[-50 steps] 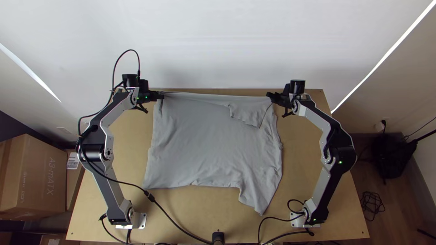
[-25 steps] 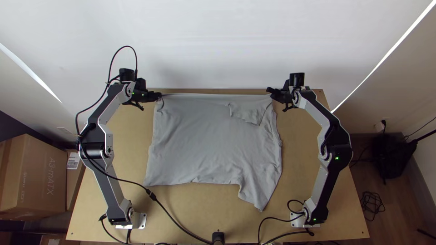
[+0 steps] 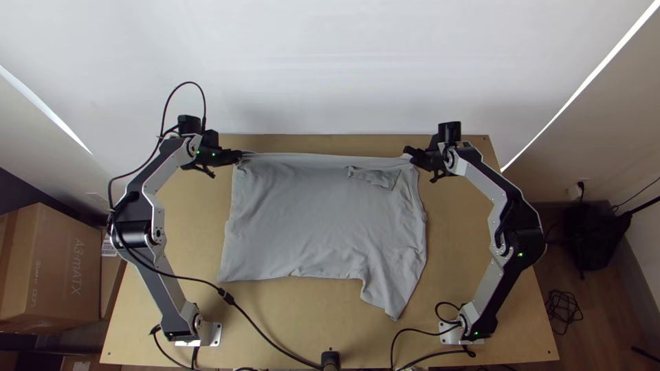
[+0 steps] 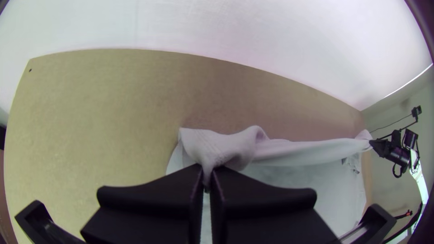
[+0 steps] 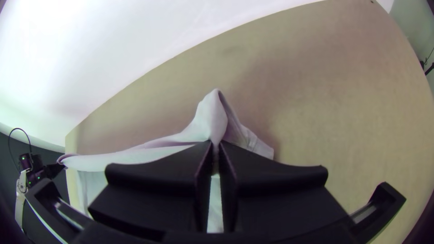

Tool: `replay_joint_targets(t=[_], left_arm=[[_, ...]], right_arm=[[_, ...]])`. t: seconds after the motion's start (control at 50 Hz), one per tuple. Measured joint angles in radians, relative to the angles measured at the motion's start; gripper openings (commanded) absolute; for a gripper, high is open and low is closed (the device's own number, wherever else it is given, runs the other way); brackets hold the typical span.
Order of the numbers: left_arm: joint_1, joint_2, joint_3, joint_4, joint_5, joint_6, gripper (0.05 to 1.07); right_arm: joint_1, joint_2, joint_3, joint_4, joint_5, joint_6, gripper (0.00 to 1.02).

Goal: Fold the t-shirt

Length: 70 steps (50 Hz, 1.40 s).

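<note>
Far corners of the shirt (image 3: 309,220) are moving toward the counter's (image 3: 337,316) near side; my left hand (image 3: 238,156) is pinching one, my right hand (image 3: 410,154) the other. Mid-counter, the body is lying mostly spread.

t-shirt (image 3: 316,220): matt, wrinkled cloth | table (image 3: 443,275): smooth wood | fingers (image 3: 230,157): matt | box (image 3: 72,275): matt cardboard

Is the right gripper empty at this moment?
No, in the right wrist view the right gripper has a part of the grey t-shirt pinched between its fingers.
</note>
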Motion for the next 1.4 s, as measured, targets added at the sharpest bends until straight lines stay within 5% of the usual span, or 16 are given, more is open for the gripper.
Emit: replay_joint_targets(t=[0.62, 0.66, 0.72, 0.84, 1.0, 1.4], left_arm=[[0.006, -0.187, -0.37, 0.19, 0.0, 0.031, 0.08], [0.006, -0.195, -0.389, 0.203, -0.001, 0.034, 0.17], [0.006, -0.206, -0.411, 0.217, -0.008, 0.035, 0.48], [0.01, -0.226, -0.436, 0.219, -0.044, 0.037, 1.02], [0.043, -0.238, -0.442, 0.203, -0.061, 0.037, 1.02], [0.146, -0.439, -0.465, 0.122, -0.064, 0.074, 1.02]], right_arm=[[0.031, -0.06, -0.178, 0.005, 0.014, 0.0, 0.02], [0.033, -0.062, -0.183, 0.007, 0.015, 0.0, 0.03], [0.036, -0.067, -0.19, 0.008, 0.018, 0.0, 0.07], [0.038, -0.1, -0.216, 0.011, 0.03, -0.001, 0.4], [0.037, -0.202, -0.281, 0.011, 0.074, -0.003, 0.7], [-0.026, -0.586, -0.394, -0.112, 0.091, -0.056, 0.8]])
